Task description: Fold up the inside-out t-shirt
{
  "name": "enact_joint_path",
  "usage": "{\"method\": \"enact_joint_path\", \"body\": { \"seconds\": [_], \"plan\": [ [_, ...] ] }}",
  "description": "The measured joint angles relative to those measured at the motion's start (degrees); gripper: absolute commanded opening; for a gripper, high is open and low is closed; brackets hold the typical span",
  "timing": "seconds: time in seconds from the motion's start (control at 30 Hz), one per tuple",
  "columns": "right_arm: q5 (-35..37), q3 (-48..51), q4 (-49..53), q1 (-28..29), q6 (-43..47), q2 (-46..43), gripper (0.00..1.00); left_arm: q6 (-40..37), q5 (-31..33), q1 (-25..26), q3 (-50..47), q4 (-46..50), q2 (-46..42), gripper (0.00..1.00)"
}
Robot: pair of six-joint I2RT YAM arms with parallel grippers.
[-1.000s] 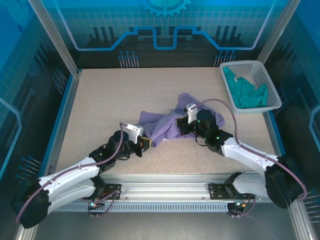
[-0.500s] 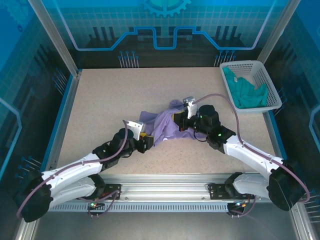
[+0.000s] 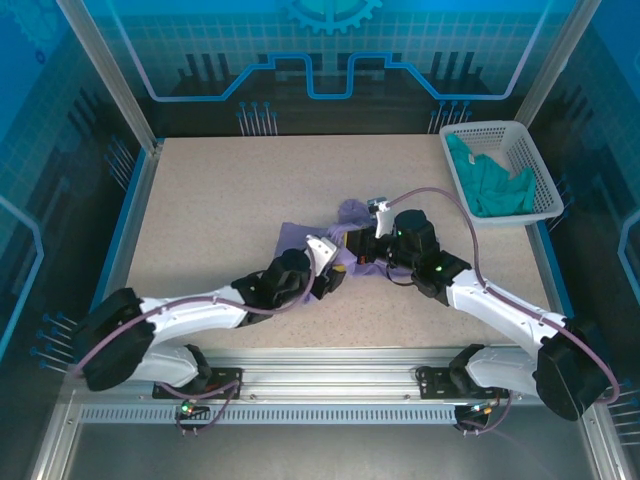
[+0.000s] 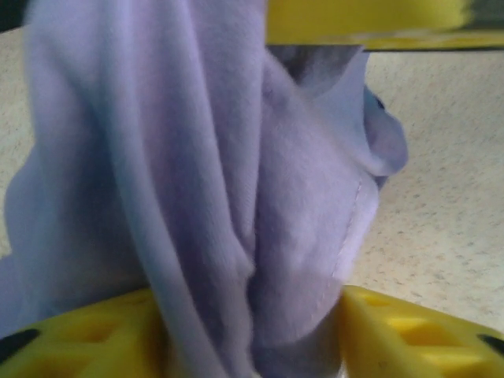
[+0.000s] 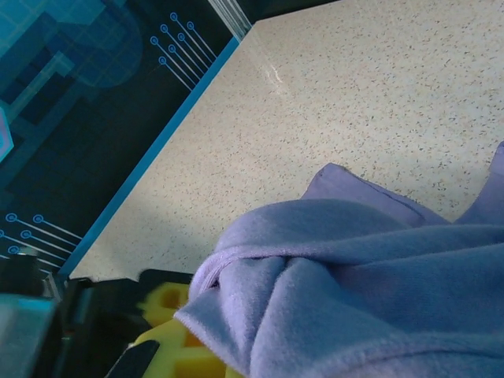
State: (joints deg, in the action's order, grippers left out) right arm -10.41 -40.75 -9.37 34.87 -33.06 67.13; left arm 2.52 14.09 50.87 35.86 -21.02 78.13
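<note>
Near the middle of the speckled beige tabletop point(image 3: 200, 200) lies the lavender-purple inside-out t-shirt point(image 3: 297, 238), bunched into a small wrinkled heap between the two arms. At its near side the left gripper point(image 3: 335, 272) is closing on a thick fold (yellow fingers point(image 4: 394, 323) above and below the cloth). From the opposite side the right gripper point(image 3: 357, 243) pinches a gathered edge. Well apart, at the far right corner, a white plastic basket point(image 3: 500, 128) holds a teal-green garment point(image 3: 490, 185).
</note>
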Motion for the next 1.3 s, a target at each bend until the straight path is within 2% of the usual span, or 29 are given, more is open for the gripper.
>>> {"method": "enact_joint_path", "body": {
  "seconds": [0.07, 0.1, 0.23, 0.27, 0.37, 0.53, 0.6, 0.77, 1.0, 1.13, 1.2, 1.23, 1.3],
  "plan": [
    [0.0, 0.0, 0.59, -0.02, 0.0, -0.17, 0.0, 0.52, -0.37, -1.14, 0.44, -1.66, 1.77, 0.07],
    [0.28, 0.0, 1.42, -0.02, 0.02, -0.59, 0.0, 0.94, -0.9, -1.81, 0.39, -2.08, 1.86, 0.0],
    [1.11, 0.0, 4.31, -0.04, 1.2, -3.34, 0.0, 2.23, -3.5, -3.96, -0.61, -5.42, 0.39, 0.0],
    [0.9, -0.13, 5.2, -0.04, 2.08, -4.11, 0.03, 2.32, -3.93, -4.46, -1.22, -5.51, -0.9, 0.0],
    [-0.48, -2.69, 10.16, -0.04, 6.62, -4.48, 0.15, 2.62, -5.6, -5.92, -3.63, -5.51, -6.54, 0.0],
    [-3.37, -10.16, 19.43, 0.0, 18.03, -3.82, 0.36, 4.92, -12.31, -11.65, -6.58, -5.38, -17.9, 0.0],
    [-4.48, -10.73, 20.26, 0.22, 22.58, -4.57, 0.41, 5.33, -14.71, -13.4, -7.15, -5.42, -21.51, 0.0],
    [-6.21, -10.49, 21.18, 1.64, 29.55, -6.27, 0.5, 4.35, -18.1, -13.86, -8.68, -5.38, -26.86, 0.0],
    [-9.73, -8.17, 16.76, 3.3, 31.78, -5.49, 0.65, -1.92, -18.21, -13.86, -13.42, -8.92, -29.33, 0.0],
    [-12.24, -7.93, 12.24, 5.86, 31.06, -1.4, 0.68, -5.01, -18.25, -13.84, -15.39, -13.16, -28.87, 0.0],
    [-13.62, -7.98, 9.77, 7.08, 30.36, 1.25, 0.65, -6.19, -18.29, -13.66, -16.11, -15.52, -28.09, 0.0],
    [-14.01, -8.07, 9.05, 7.52, 30.14, 2.25, 0.62, -6.64, -18.29, -13.62, -16.28, -16.31, -27.74, 0.0],
    [-14.05, -8.94, 8.17, 8.55, 29.79, 4.52, 0.39, -7.26, -18.25, -13.57, -16.55, -18.01, -27.04, 0.0]
  ]
}}
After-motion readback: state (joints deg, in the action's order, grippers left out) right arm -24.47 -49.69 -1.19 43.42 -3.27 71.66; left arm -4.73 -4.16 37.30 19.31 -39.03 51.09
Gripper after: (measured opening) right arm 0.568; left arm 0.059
